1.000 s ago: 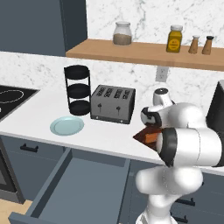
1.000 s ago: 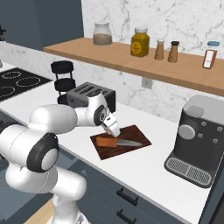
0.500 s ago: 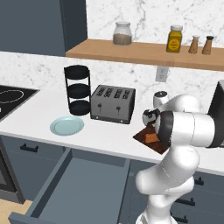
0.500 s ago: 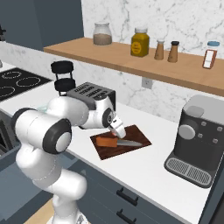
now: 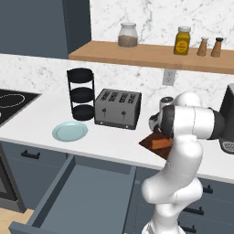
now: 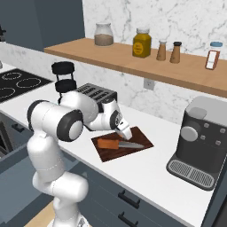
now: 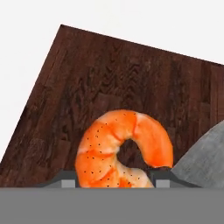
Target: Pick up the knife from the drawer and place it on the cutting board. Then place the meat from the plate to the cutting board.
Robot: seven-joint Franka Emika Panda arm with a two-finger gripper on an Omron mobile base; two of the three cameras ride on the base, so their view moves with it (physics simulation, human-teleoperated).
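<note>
Arm swung further right over the dark reddish-brown wooden cutting board (image 7: 131,87); curled orange-red meat (image 7: 122,151) sits between the jaws, grip unclear. Early release risks it rolling onto the silver-grey knife blade (image 7: 201,153).

Kitchen — toaster (image 5: 118,109), stove (image 6: 20,84), coffee machine (image 6: 199,139).

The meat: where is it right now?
In the hand view the meat lies over the cutting board, between the fingertips beside the knife's grey blade; the plate left of the toaster is bare.
</note>
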